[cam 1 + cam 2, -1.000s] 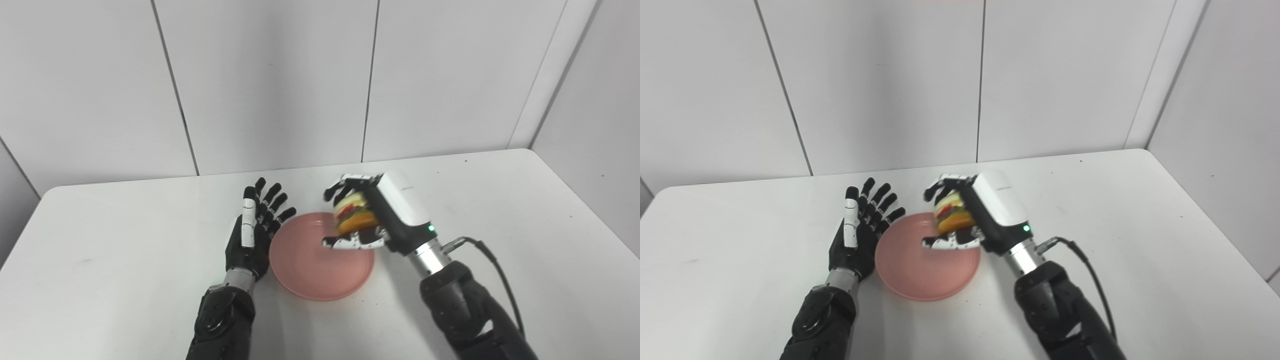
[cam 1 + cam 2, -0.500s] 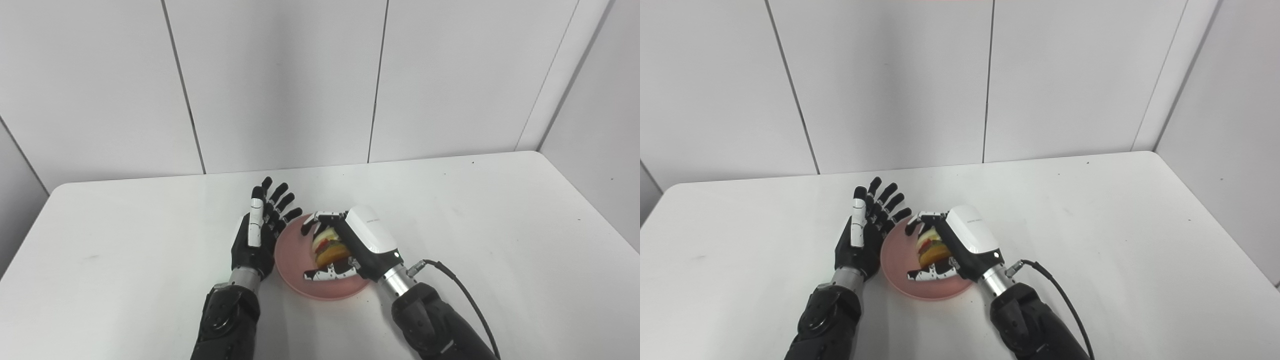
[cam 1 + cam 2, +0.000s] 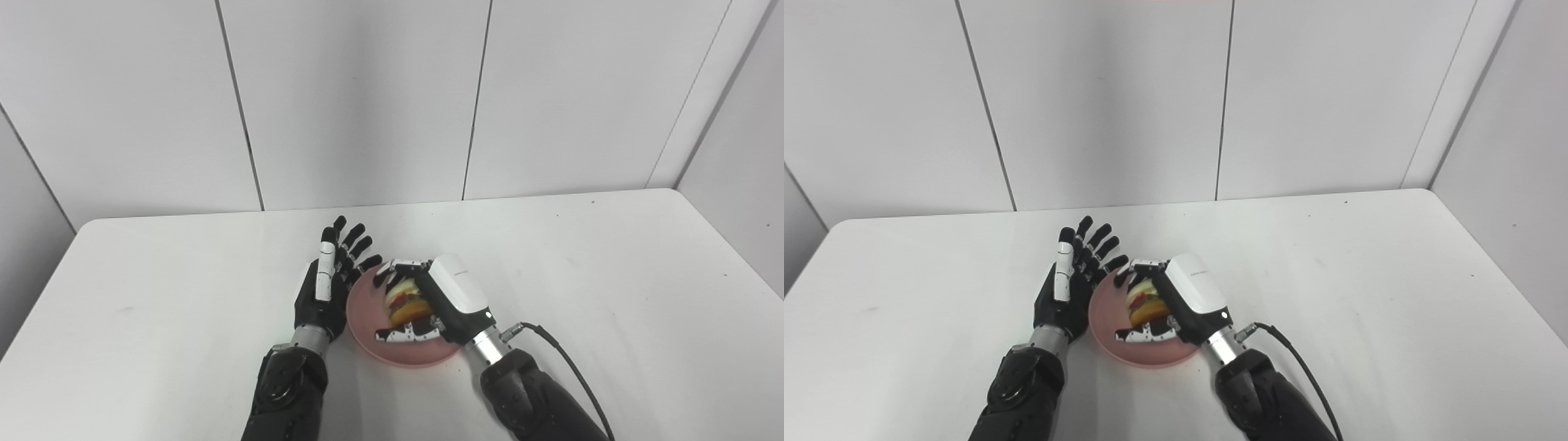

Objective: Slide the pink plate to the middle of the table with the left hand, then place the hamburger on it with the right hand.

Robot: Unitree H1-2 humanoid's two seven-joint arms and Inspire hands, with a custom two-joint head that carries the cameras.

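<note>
You see the pink plate point(image 3: 367, 312) lying flat on the white bench point(image 3: 582, 275), near its middle and toward the near edge, with both arms coming in from the bottom of the view. Your right hand point(image 3: 450, 300) is over the plate with its white back turned up and to the right, and its fingers point(image 3: 407, 334) are curled around the hamburger point(image 3: 404, 301), thumb below and the others reaching across the top, so the hand is closed on it. The hamburger sits tilted on its side in that grip, its layers of pale bun, red and orange facing left. It is low over the middle of the plate, but you cannot tell from either view whether it touches the plate's surface. Your left hand point(image 3: 1066, 294) stands just beside the plate's left rim, palm edge down on the bench and turned toward the plate, its black fingers point(image 3: 1093, 242) spread apart and pointing up and away from you; it holds nothing. The tips of those fingers lean over the plate's far left edge and come close to the fingertips of the right hand, though whether the left hand touches the rim is unclear. A black cable point(image 3: 576, 373) loops out from the right wrist over the bench.
</note>
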